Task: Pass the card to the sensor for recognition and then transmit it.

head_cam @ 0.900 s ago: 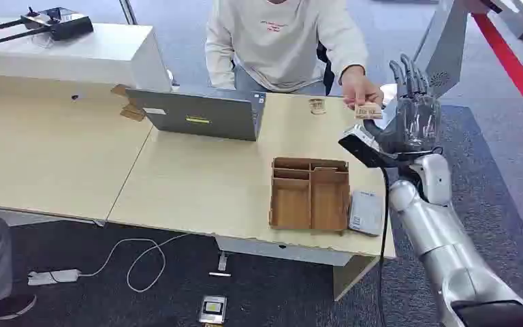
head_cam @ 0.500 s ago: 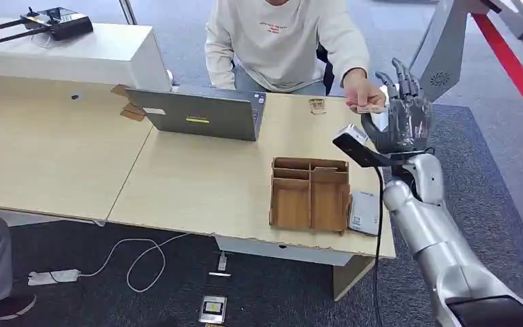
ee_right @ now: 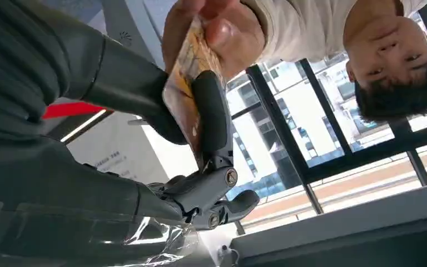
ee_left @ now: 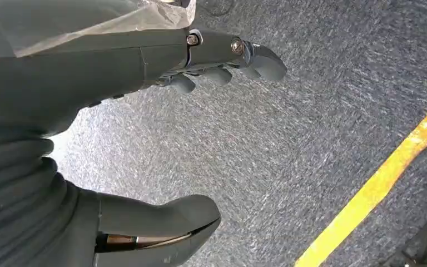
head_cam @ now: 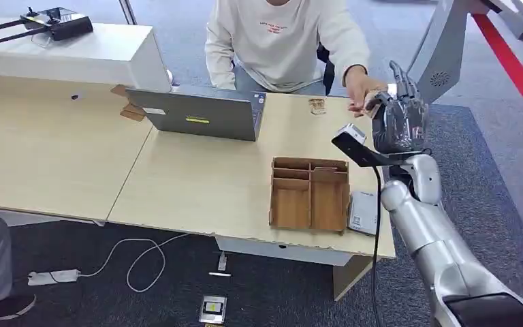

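At the table's far right corner my right hand (head_cam: 398, 119) is raised against a person's hand (head_cam: 361, 88). The right wrist view shows the orange-tan card (ee_right: 183, 94) pinched between my thumb and a dark finger (ee_right: 211, 122). The person's fingers (ee_right: 222, 28) still hold the card's other end. A white sensor box (head_cam: 363, 212) lies flat on the table near its front right corner. My left hand (ee_left: 144, 72) hangs over grey carpet, fingers apart and holding nothing.
A wooden compartment tray (head_cam: 310, 194) sits just left of the sensor box. A grey laptop (head_cam: 201, 114) stands at the table's far side, with the seated person (head_cam: 279, 34) behind it. A small card-like item (head_cam: 317, 105) lies on the table near the person.
My right hand has shifted slightly left toward the person's hand and its fingers have closed around the offered card. The person's hand has stayed in place.
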Motion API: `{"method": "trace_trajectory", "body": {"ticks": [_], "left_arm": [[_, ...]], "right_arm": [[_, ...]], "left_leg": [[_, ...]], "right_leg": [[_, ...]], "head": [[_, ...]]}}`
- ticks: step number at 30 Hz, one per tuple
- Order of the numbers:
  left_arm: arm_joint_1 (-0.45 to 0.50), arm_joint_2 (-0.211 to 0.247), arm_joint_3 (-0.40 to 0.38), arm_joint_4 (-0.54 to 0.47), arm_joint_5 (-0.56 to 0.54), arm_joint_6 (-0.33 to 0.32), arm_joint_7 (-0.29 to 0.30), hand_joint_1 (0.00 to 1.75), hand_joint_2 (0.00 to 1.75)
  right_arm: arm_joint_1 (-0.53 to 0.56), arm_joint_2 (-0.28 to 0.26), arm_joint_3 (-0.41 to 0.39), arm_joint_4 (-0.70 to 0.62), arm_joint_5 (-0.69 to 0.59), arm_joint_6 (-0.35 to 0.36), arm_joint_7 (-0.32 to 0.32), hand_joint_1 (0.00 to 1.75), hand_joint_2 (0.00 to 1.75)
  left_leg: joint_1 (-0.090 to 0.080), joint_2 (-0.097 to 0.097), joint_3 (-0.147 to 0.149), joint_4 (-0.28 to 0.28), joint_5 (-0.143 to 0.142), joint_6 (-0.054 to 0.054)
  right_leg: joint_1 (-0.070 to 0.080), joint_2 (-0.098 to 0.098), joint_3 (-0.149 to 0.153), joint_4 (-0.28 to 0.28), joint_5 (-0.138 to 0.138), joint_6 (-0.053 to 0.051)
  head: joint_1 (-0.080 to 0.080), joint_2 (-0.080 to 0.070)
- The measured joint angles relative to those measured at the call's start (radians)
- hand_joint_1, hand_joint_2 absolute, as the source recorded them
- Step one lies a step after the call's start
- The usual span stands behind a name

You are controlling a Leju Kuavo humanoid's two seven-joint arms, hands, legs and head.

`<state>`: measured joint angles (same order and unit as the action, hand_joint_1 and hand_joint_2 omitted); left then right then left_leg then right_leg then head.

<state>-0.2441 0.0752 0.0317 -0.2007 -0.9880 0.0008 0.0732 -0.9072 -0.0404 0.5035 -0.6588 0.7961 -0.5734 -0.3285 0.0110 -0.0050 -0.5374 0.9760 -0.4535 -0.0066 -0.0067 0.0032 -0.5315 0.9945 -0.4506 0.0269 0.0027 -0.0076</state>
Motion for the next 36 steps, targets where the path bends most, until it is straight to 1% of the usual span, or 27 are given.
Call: {"method": "trace_trajectory", "body": {"ticks": [11, 14, 17, 22, 31, 34, 36], "left_arm": [[-0.001, 0.000, 0.000, 0.000, -0.006, -0.004, 0.004, 0.00, 1.75], [-0.001, 0.000, 0.000, 0.000, -0.006, -0.004, 0.005, 0.00, 1.75], [0.000, 0.000, 0.000, 0.000, 0.001, -0.002, 0.007, 0.00, 1.75], [0.012, 0.008, 0.000, 0.000, 0.015, 0.002, 0.011, 0.00, 1.75], [0.031, 0.016, 0.003, 0.000, 0.037, 0.023, 0.019, 0.00, 1.75], [0.035, 0.018, 0.003, 0.000, 0.038, 0.025, 0.023, 0.00, 1.75], [0.035, 0.019, 0.003, 0.000, 0.039, 0.026, 0.025, 0.00, 1.75]], "right_arm": [[0.000, 0.003, 0.000, 0.011, -0.010, -0.008, -0.010, 1.75, 1.75], [0.000, -0.001, 0.000, 0.018, -0.030, 0.002, -0.008, 1.75, 1.75], [0.000, -0.018, -0.006, 0.021, -0.068, 0.030, -0.004, 1.75, 1.75], [0.013, -0.077, -0.025, 0.024, -0.126, 0.080, 0.017, 1.75, 1.75], [0.090, -0.206, -0.039, -0.001, -0.102, 0.181, 0.106, 1.75, 1.75], [0.118, -0.242, -0.040, -0.008, -0.095, 0.213, 0.113, 1.75, 1.75], [0.130, -0.259, -0.040, -0.011, -0.097, 0.262, 0.117, 1.75, 1.75]], "left_leg": [[0.000, 0.000, 0.000, 0.000, 0.000, 0.000], [0.000, 0.000, 0.000, 0.000, 0.000, 0.000], [0.000, 0.000, 0.000, 0.000, 0.000, 0.000], [-0.001, 0.000, 0.000, 0.000, 0.000, 0.000], [-0.001, 0.000, 0.000, 0.000, -0.001, 0.001], [-0.001, 0.000, 0.000, 0.000, -0.001, 0.001], [0.000, 0.000, 0.000, 0.000, -0.001, 0.001]], "right_leg": [[0.000, 0.000, 0.000, 0.000, 0.000, 0.000], [0.000, 0.000, -0.001, 0.000, 0.000, 0.000], [0.000, 0.000, -0.001, 0.000, 0.000, 0.000], [0.000, 0.000, -0.001, 0.000, 0.000, 0.000], [-0.003, 0.000, -0.001, -0.001, 0.000, 0.000], [-0.003, 0.000, -0.001, -0.001, 0.000, 0.000], [-0.003, 0.001, -0.001, -0.001, 0.000, 0.000]], "head": [[0.000, 0.000], [0.000, 0.000], [0.000, 0.000], [0.000, 0.000], [0.000, 0.000], [0.000, 0.000], [0.000, 0.000]]}}
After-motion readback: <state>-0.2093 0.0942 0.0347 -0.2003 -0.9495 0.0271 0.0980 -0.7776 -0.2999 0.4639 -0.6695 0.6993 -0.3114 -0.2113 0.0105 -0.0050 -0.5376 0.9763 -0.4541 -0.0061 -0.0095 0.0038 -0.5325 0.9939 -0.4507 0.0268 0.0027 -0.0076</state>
